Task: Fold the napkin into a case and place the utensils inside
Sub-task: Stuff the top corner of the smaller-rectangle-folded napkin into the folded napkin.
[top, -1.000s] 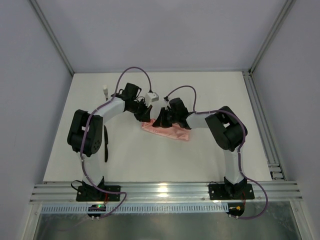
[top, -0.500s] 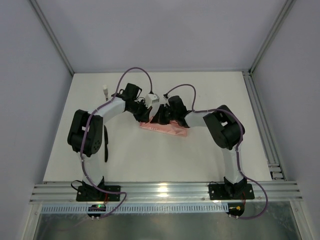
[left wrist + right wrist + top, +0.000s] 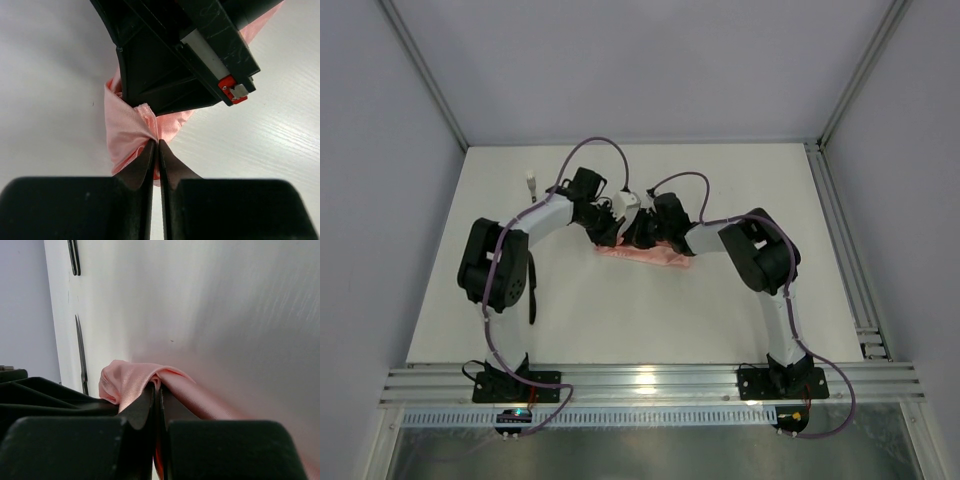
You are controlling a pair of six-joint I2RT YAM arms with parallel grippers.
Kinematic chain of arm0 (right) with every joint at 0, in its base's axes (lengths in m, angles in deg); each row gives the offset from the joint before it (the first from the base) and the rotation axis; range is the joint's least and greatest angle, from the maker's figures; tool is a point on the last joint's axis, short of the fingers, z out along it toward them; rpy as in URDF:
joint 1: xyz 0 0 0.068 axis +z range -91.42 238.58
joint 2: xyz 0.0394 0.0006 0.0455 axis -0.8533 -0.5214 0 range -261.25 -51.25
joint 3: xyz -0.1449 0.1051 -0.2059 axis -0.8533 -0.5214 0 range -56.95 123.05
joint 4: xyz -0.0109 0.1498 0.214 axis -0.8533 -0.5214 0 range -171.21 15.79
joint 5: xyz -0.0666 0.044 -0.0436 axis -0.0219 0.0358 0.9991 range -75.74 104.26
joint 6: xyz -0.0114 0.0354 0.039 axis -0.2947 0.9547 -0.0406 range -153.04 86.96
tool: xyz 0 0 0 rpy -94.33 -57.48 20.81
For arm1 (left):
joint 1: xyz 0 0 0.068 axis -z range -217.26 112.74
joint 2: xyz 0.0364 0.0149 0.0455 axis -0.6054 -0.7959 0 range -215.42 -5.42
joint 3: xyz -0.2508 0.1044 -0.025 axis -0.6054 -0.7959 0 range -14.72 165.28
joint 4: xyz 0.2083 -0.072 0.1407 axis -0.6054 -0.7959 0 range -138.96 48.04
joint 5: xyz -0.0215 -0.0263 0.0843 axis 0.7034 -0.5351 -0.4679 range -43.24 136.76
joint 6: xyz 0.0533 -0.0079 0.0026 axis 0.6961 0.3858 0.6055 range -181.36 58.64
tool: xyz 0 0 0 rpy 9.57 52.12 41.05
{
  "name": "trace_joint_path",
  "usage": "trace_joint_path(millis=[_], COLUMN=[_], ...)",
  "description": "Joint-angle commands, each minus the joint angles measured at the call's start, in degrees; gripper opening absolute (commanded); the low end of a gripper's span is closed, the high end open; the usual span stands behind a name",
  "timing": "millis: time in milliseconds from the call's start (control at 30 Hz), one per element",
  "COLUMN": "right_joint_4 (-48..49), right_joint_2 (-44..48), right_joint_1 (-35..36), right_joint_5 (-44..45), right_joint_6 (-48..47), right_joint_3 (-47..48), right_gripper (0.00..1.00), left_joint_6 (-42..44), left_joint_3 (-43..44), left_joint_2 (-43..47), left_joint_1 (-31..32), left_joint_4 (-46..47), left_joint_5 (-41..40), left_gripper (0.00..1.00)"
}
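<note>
The salmon-pink napkin [image 3: 660, 256] lies bunched in a narrow strip at mid-table, under both grippers. My left gripper [image 3: 612, 234] pinches a raised fold of the napkin [image 3: 127, 132] between nearly closed fingertips [image 3: 156, 144]. My right gripper [image 3: 642, 236] faces it, fingertip to fingertip, and is shut on a fold of the same napkin [image 3: 131, 379] at its tips [image 3: 157, 388]. The right gripper's black body fills the top of the left wrist view. Two slim black utensils [image 3: 81, 354] [image 3: 73, 257] lie on the table beyond the napkin in the right wrist view. No finished case shows.
A small white object [image 3: 531, 183] stands at the back left of the white table [image 3: 750, 180]. A dark slim piece [image 3: 532, 303] lies beside the left arm's lower link. Metal rails [image 3: 840, 230] run along the right side and front edge.
The right gripper has shifted slightly toward the back and left with the napkin pinched, and the pink strip has been drawn narrower and further back. The left jaws have eased apart very slightly.
</note>
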Motion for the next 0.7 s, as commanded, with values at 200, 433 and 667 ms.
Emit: trace_joint_path(millis=[200, 433, 667], right_joint_4=[-1.11, -11.92, -17.37], right_joint_2=[-0.8, 4.55, 9.74], right_joint_1=[0.04, -1.19, -4.35], right_joint_5=[-0.75, -1.99, -3.22], right_joint_6=[-2.09, -10.88, -14.4], right_joint_3=[3.63, 5.83, 3.54], right_gripper=[0.04, 0.16, 0.25], left_joint_6=[1.54, -1.36, -3.03], left_joint_3=[4.95, 5.92, 7.5], left_joint_2=[-7.69, -8.39, -9.27], left_joint_1=[1.43, 0.46, -1.03], left_joint_4=[-6.34, -6.43, -7.57], left_joint_5=[-5.03, -6.45, -2.15], left_gripper=[0.07, 0.06, 0.06])
